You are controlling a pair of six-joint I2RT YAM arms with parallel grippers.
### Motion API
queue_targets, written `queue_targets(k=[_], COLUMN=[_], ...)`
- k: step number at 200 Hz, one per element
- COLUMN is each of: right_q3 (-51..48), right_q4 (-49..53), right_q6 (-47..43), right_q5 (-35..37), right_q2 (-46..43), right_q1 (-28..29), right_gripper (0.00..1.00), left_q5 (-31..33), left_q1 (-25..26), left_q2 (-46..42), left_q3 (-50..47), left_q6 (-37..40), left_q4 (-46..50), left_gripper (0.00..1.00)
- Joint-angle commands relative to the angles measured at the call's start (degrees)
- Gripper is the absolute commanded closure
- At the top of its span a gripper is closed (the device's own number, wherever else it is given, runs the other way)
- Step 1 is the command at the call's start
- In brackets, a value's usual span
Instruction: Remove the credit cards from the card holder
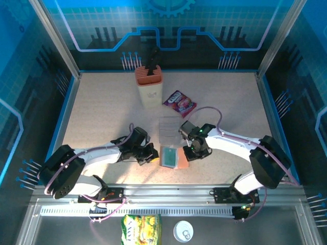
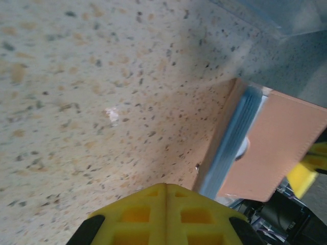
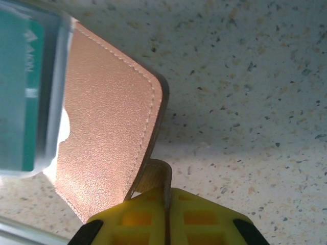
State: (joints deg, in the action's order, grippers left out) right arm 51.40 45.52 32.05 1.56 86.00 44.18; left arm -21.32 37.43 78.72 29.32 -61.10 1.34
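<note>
Low over the table [image 1: 102, 112], the right fingers [image 3: 138, 219] seemingly pinch the card holder [image 3: 107, 127].

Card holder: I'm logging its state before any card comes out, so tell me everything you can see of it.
The card holder is a small salmon-brown, leather-like wallet with stitched edges, lying open on the speckled table. Its stack of grey-blue clear sleeves is exposed, and a teal card sits in one sleeve. The right pincer is shut on a thin tab at the flap's edge; the left pincer is shut beside it, holding nothing.
</note>
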Motion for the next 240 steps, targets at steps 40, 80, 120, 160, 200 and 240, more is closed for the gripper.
queue_targets(k=[40,80,120,160,200,240], right_q3=[-0.03,1.18,3.88,8.16,9.39,9.55], right_q4=[-1.45,-1.07,0.97,4.43,2.59,-2.27], right_q6=[-0.24,0.53,1.99,3.22,4.59,4.06], right_q5=[0.0,-1.45,-1.89,-0.77,-3.56,-7.46], right_q2=[2.72,0.37,-2.86,-5.1,-5.88,-4.28], right_q1=[-0.34,0.34,1.97,3.67,4.92,7.34], right_gripper=[1.0,0.99,0.98,0.98,0.98,0.98], left_q5=[0.93,3.95,3.97,3.87,3.44,1.88], left_q1=[0.3,-0.47,-0.65,-0.6,-0.66,-0.06], left_q2=[-0.92,-6.52,-9.15,-10.55,-10.53,-8.31], left_q3=[1.0,1.74,3.41,4.7,4.57,3.02], left_q6=[1.25,2.55,2.39,2.33,2.22,1.08], left_q4=[2.75,8.43,10.17,11.21,10.82,7.48], left_gripper=[1.0,1.0,1.0,1.0,1.0,1.0])
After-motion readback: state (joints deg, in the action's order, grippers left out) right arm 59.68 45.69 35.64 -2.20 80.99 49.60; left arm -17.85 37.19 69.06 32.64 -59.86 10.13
